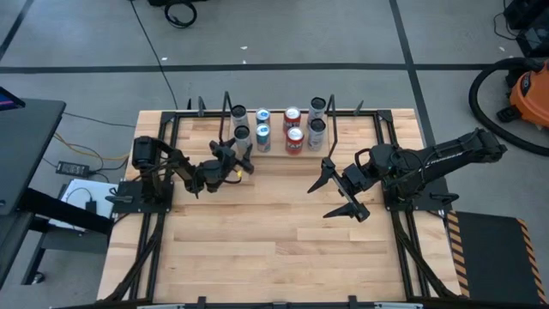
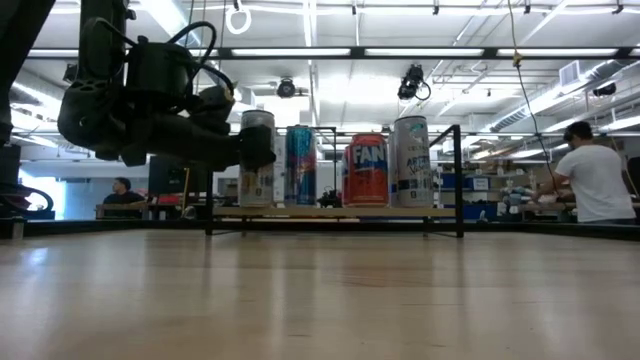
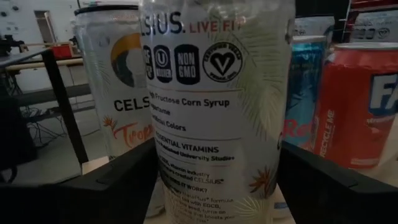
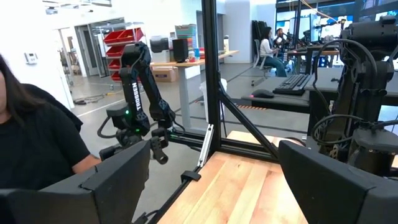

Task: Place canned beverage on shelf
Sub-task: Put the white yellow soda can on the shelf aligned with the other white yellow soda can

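A white Celsius can [image 3: 217, 112] stands upright on the light-wood shelf [image 2: 340, 212] at the table's far middle, at the left end of the front row [image 1: 241, 134]. My left gripper [image 1: 240, 153] reaches level toward it from the near left. Its two dark fingers stand on either side of the can's middle, close to its walls. Behind and beside that can stand another white Celsius can [image 3: 112, 93], a blue can [image 3: 305, 93] and a red can [image 3: 354, 106]. My right gripper [image 1: 336, 196] hangs open over the table's right half, with nothing between its fingers [image 4: 214, 168]. My left gripper has one finger [image 3: 118, 186] and the other finger [image 3: 336, 186] close against opposite sides of the can's wall at about mid-height, coming level from the near side. Whether they touch the wall, I cannot tell. The can stands upright on the shelf board.
Several more cans fill the shelf [image 1: 293, 129] between thin black uprights [image 2: 459, 180]. Bare wood tabletop [image 1: 274, 249] lies on the near side. A person in black [image 4: 31, 137] sits beyond the table's left; another in white [image 2: 595, 180] stands far off.
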Tool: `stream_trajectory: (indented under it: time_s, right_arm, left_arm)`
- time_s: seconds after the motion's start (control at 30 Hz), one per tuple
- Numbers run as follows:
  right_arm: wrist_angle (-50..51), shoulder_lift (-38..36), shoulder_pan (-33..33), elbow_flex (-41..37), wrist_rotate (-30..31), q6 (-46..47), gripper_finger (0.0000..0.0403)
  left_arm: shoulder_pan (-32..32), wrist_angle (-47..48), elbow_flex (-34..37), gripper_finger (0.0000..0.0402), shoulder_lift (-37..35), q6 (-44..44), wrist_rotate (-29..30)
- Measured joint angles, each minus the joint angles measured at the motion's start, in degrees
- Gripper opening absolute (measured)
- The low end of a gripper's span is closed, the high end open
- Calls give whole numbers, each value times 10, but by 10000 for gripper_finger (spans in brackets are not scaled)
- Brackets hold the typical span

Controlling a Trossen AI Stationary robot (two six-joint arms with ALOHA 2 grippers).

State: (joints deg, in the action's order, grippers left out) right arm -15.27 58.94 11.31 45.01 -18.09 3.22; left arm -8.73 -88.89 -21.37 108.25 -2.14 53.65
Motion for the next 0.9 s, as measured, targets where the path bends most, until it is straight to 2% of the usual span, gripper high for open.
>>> stream_trajectory:
  time_s: [0.4,0.9]
  right_arm:
    - [10,0,0,0,0,0,365]
    - [13,0,0,0,0,-4,365]
  left_arm:
    - [1,-9,0,311,-8,-16,67]
    - [23,-11,0,312,-12,-18,58]
